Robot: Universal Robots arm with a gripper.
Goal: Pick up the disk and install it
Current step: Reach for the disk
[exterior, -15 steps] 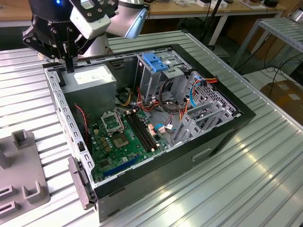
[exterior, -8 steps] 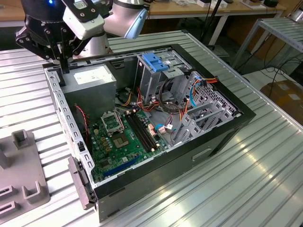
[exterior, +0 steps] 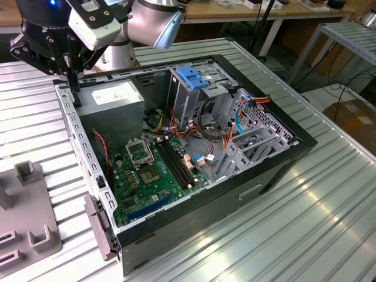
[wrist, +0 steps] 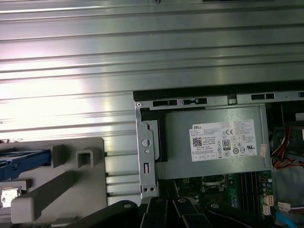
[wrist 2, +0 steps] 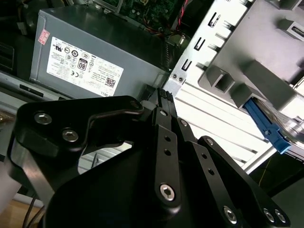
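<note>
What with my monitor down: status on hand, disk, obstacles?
Hand shut, empty, at the case corner by the power supply. Disk in grey holder outside the case, ungrasped. Nothing seen blocking the holder.

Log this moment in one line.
hand: shut, empty | at: beside power supply | disk: in grey holder, not picked
</note>
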